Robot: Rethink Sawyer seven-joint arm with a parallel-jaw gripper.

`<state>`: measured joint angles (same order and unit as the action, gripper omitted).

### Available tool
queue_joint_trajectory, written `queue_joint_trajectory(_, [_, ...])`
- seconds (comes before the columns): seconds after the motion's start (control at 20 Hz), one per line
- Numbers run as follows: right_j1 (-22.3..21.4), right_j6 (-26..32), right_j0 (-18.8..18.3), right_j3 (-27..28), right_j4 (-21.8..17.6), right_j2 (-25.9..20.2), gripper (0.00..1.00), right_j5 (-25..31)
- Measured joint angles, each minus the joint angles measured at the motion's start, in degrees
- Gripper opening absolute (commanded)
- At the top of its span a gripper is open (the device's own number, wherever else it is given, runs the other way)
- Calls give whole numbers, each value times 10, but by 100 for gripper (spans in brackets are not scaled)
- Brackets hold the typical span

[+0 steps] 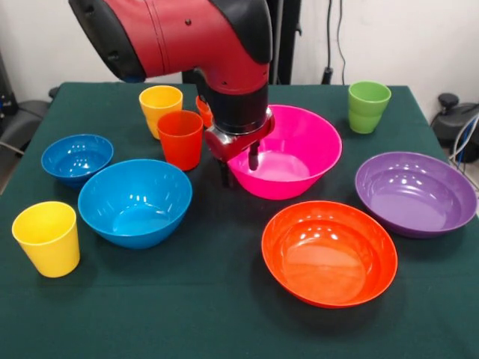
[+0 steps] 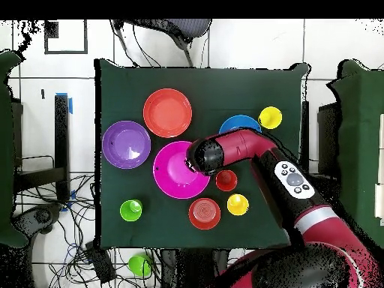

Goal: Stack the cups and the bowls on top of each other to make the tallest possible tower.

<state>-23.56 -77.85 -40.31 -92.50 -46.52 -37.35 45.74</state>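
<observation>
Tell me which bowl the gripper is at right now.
The big pink bowl: the gripper hangs at its rim, on the side facing the orange-red cup. The blue, orange and purple bowls all sit clear of it.

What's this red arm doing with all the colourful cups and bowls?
The red robot arm has its pincer lowered at the rim of the large pink bowl, one finger inside the rim and one outside, though it does not appear to have lifted it. Nothing is stacked yet: the medium blue bowl, shallow orange bowl, purple bowl and the cups, such as the orange-red cup, all sit separately on the green table.
</observation>
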Motion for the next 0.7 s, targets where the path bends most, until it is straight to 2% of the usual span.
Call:
queue_joint_trajectory(0.3, [19, 0, 0, 0, 0, 0, 100, 16])
queue_joint_trajectory(0.35, [20, 0, 0, 0, 1, 0, 0, 25])
queue_joint_trajectory(0.7, [17, 0, -1, 1, 16, -5, 0, 38])
